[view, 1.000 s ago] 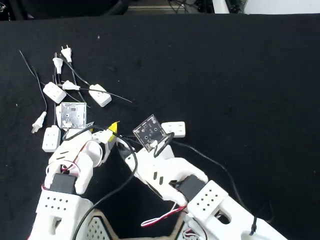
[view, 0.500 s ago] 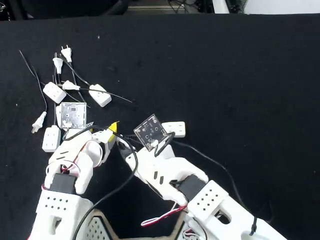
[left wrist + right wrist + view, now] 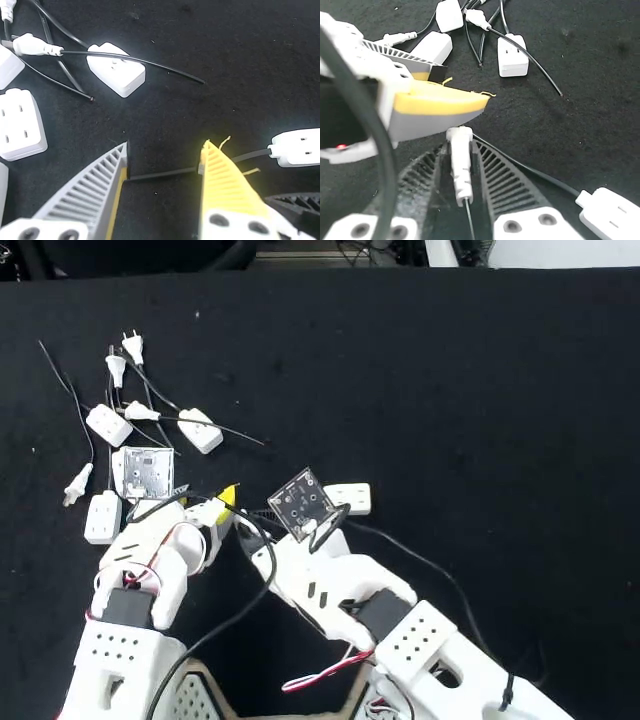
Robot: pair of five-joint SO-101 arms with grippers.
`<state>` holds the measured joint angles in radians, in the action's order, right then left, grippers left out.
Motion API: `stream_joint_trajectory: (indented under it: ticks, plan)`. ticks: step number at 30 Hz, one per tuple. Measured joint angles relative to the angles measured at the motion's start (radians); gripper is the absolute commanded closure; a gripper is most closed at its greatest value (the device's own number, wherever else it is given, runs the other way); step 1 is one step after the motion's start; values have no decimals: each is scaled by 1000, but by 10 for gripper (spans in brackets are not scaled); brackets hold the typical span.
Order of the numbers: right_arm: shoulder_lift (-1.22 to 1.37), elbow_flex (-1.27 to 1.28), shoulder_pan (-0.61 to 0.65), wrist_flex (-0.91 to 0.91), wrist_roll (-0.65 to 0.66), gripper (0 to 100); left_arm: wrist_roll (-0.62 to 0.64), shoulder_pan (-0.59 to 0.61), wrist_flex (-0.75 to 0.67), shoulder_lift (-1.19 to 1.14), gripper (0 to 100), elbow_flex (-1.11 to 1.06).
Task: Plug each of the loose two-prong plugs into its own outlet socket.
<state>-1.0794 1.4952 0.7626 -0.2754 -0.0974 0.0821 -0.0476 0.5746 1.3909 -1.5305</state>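
My right gripper (image 3: 461, 150) is shut on a white two-prong plug (image 3: 460, 165), whose thin black cord runs back between the fingers. In the high view this gripper (image 3: 248, 537) sits just right of my left gripper (image 3: 207, 500). The left gripper (image 3: 165, 146) is open, with a grey finger and a yellow finger (image 3: 222, 175), and a black cord (image 3: 160, 174) lies across the gap between them. A white outlet socket (image 3: 116, 69) lies ahead of it, and another socket (image 3: 347, 498) lies to the right. More loose plugs (image 3: 116, 365) and sockets (image 3: 108, 424) lie at the left.
Black cords tangle among the sockets and plugs at the far left (image 3: 150, 400). A socket (image 3: 102, 517) and a plug (image 3: 76, 483) lie close beside the left arm. The black table (image 3: 480, 390) is bare to the right and at the back.
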Motion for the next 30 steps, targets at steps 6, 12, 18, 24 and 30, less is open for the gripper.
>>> stream_joint_trajectory:
  ticks: [6, 12, 18, 24, 30]
  plan:
    - [0, 0, 0, 0, 0, 988, 0, 0, 0, 0, 766, 0]
    - [0, -2, -17, -95, 64, 988, -5, 12, 12, -2, 766, 14]
    - [-2, -58, -100, -184, 75, 988, -6, 121, 12, -2, 766, 57]
    - [-2, -176, -256, -308, 75, 988, -6, 147, 12, -11, 766, 61]
    - [-2, -284, -394, -436, 75, 988, -6, 147, 78, -18, 766, 86]
